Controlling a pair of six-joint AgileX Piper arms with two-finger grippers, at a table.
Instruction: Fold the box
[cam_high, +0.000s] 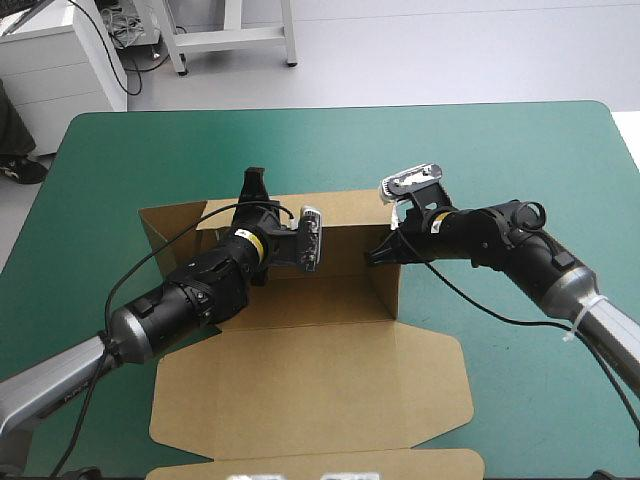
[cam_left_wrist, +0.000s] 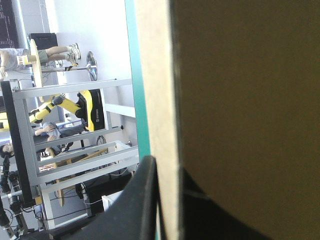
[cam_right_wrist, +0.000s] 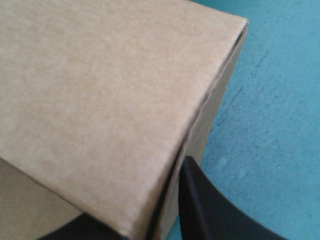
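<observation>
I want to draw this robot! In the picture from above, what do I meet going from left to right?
box's left flap → left gripper, pinching the box's far wall → right gripper, closing on the box's right corner

Bright, even light — soft, faint shadows inside the box (cam_high: 320, 295).

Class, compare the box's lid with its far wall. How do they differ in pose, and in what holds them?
The lid lies flat on the table, on the side nearest the robot, while the far wall stands upright. The left end effector grips the far wall's top edge, but nothing grips the lid. Both are brown board, parts of the same box.
</observation>
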